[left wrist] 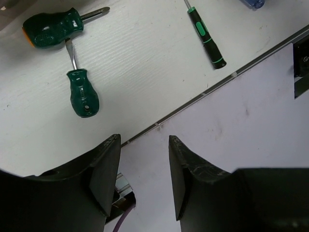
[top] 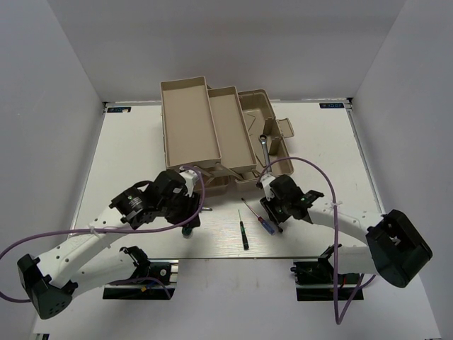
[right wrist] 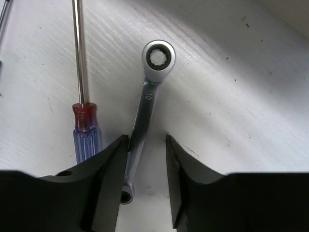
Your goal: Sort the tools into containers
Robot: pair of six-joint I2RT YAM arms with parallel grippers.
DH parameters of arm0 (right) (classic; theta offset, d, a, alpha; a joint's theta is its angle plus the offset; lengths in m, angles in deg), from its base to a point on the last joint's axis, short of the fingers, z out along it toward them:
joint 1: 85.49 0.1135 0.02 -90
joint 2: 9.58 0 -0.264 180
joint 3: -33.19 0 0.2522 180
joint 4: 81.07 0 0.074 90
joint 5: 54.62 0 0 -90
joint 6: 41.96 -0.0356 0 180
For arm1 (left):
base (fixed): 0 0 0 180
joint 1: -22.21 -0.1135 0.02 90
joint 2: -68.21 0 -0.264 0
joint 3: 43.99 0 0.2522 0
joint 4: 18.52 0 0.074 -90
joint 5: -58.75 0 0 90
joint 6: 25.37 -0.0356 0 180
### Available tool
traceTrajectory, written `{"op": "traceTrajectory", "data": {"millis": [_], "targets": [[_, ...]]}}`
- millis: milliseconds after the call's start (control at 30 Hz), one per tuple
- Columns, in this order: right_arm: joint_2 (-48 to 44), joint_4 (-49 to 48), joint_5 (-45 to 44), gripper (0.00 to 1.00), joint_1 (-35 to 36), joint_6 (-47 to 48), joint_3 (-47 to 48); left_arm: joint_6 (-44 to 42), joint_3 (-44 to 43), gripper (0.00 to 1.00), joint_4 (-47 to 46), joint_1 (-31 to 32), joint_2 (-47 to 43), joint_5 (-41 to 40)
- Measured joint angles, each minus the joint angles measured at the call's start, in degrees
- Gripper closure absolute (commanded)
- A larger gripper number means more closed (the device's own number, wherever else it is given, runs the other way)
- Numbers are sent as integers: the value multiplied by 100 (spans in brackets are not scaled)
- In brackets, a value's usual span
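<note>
The beige toolbox stands open at the table's back, with two long trays [top: 185,124] [top: 231,127] and the base bin [top: 256,108]. A silver wrench [top: 263,146] lies in the bin. My right gripper [right wrist: 147,138] is open, low over the table, and a second silver wrench [right wrist: 146,104] lies between its jaws, close to the left finger [right wrist: 108,166]. The blue-red screwdriver [right wrist: 86,133] lies just left of it. My left gripper [left wrist: 145,140] is open and empty over the table's near edge. Two green-handled screwdrivers [left wrist: 52,26] [left wrist: 83,93] and the slim dark one [left wrist: 208,39] lie beyond it.
In the top view the slim screwdriver [top: 244,234] and the blue-red one [top: 266,225] lie between the two grippers [top: 190,216] [top: 274,207]. The table's metal front edge [left wrist: 203,92] runs just ahead of the left fingers. White walls enclose the table.
</note>
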Motion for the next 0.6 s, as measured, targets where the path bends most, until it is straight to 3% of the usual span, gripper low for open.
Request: {"op": "traceTrajectory", "data": {"millis": [233, 433, 600], "targets": [[315, 37, 15, 71, 76, 0, 234, 111, 0, 45, -101, 184, 39, -146], [570, 52, 26, 99, 114, -13, 442, 245, 66, 45, -127, 286, 20, -275], [590, 68, 22, 100, 111, -20, 466, 354, 186, 45, -125, 372, 11, -350]]}}
